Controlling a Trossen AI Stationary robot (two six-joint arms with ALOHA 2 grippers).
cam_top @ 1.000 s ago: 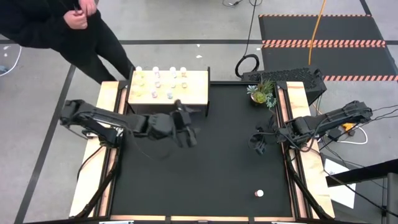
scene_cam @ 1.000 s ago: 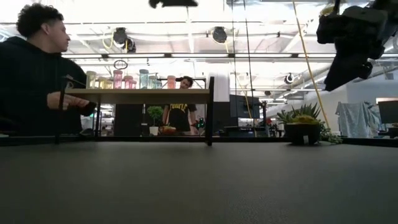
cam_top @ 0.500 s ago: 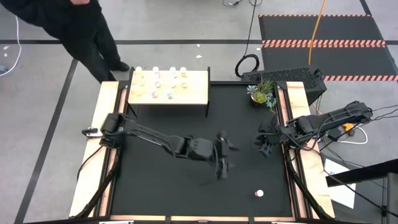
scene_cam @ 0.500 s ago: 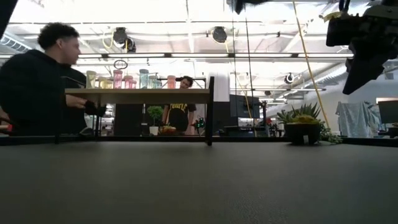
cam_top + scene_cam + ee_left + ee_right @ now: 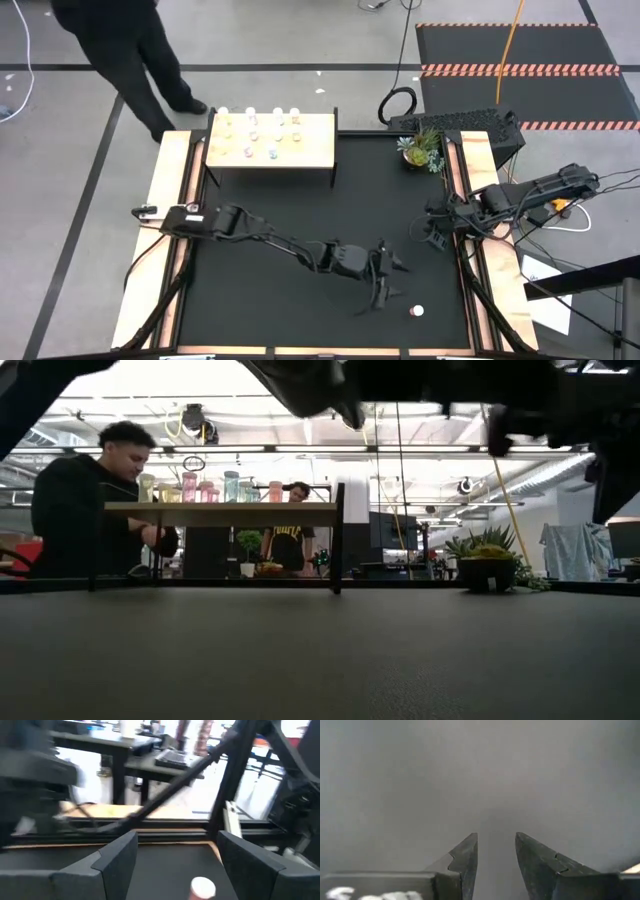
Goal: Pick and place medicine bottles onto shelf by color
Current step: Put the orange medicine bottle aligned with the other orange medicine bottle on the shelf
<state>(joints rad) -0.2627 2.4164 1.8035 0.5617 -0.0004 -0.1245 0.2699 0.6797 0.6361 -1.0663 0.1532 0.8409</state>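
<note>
One small bottle with a white cap and a pinkish body stands upright on the black mat near the table's near right corner. In the left wrist view the bottle shows just ahead of the fingers. My left gripper is open, reaching across the mat, a short way from the bottle and touching nothing. The light-wood shelf stands at the far left, with several bottles on top. My right gripper waits open by the right edge.
A small green potted plant stands at the far right corner. A person in dark clothes is beyond the table's far left corner. Wooden side rails run along both sides. Black mat lies bare between shelf and bottle.
My left arm has swept from beside the shelf across the mat toward the near right corner and now reaches out low near the lone bottle. My right gripper has drifted slightly toward the right edge. The person still stands by the shelf.
</note>
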